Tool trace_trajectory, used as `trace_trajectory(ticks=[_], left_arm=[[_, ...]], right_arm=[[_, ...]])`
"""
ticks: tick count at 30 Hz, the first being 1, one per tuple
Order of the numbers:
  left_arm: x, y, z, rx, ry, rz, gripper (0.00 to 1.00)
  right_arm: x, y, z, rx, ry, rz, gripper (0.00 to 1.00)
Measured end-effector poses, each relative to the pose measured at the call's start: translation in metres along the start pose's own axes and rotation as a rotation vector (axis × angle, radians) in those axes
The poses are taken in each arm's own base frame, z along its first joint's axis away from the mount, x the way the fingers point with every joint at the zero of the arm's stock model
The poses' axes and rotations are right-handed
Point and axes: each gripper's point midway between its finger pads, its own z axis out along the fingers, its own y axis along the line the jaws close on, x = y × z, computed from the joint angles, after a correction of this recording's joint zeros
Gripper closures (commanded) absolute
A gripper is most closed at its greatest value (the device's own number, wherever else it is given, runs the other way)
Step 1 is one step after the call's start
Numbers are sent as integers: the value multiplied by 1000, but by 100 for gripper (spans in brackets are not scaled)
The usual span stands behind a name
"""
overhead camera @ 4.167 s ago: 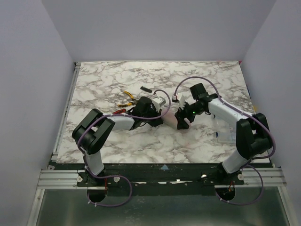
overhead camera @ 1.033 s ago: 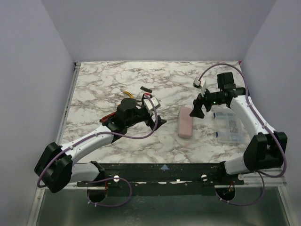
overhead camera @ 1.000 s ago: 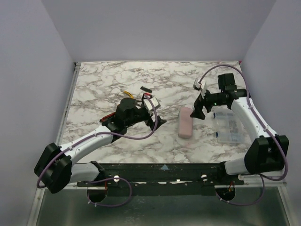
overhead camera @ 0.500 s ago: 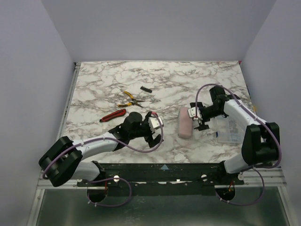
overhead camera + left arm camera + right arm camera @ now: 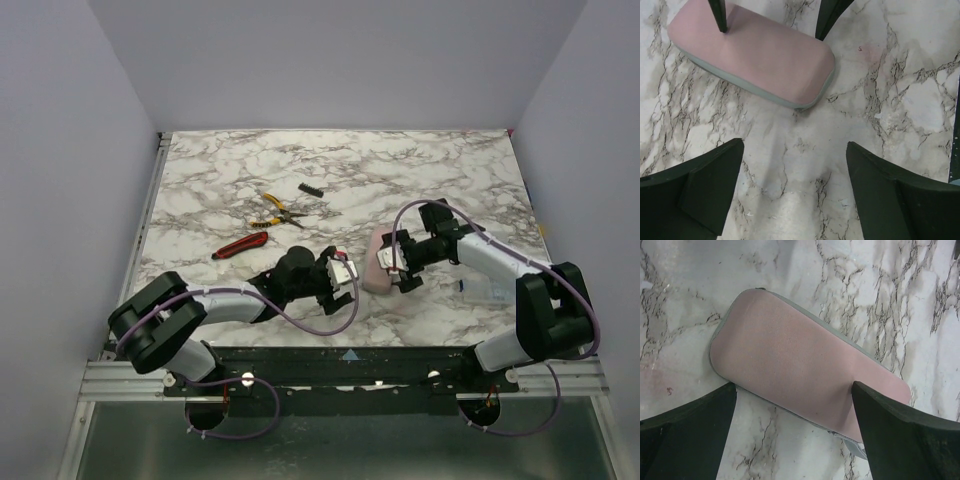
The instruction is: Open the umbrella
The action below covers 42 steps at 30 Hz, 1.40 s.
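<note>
Whereas a second ago the left arm stretches out over the tools and the right one hangs to the right of the umbrella (image 5: 373,268), both now crowd in low on it toward the near edge of the surface (image 5: 220,170). The left fingers (image 5: 705,185) have come nearer. They are spread wide over bare marble, their tips just short of the umbrella. The right fingers (image 5: 900,430) have swung in from the right and stand just as wide, set askew over it, one tip above the fabric and the other off its edge. Whether they touch it I cannot tell. The umbrella, folded shut, seems nudged a little left. It lies flat, right of centre, its long axis running near to far with the far end tipped slightly right. Which end carries the handle I cannot make out.
</note>
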Motion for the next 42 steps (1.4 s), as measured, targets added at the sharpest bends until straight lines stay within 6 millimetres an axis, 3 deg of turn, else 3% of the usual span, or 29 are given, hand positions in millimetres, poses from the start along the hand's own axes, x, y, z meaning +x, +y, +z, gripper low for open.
trace_trajectory(ticks=[8, 18, 30, 34, 38, 40, 42], left_arm=[[16, -2, 13, 31, 22, 57, 48], [30, -9, 23, 78, 35, 62, 48], [24, 0, 45, 49, 41, -55, 61], [33, 2, 48, 26, 66, -98, 79], [40, 4, 49, 5, 89, -128, 88], [39, 6, 49, -8, 90, -133, 89], [40, 8, 49, -18, 92, -137, 77]], right_arm=[[-16, -6, 6, 20, -13, 83, 0], [-21, -44, -23, 22, 7, -35, 0], [1, -20, -4, -104, -4, -93, 0], [5, -18, 0, -89, -3, -102, 0], [5, -14, 4, -66, -7, -107, 1], [5, -14, 6, -46, -6, -101, 1], [5, -14, 8, -28, -5, -96, 1]])
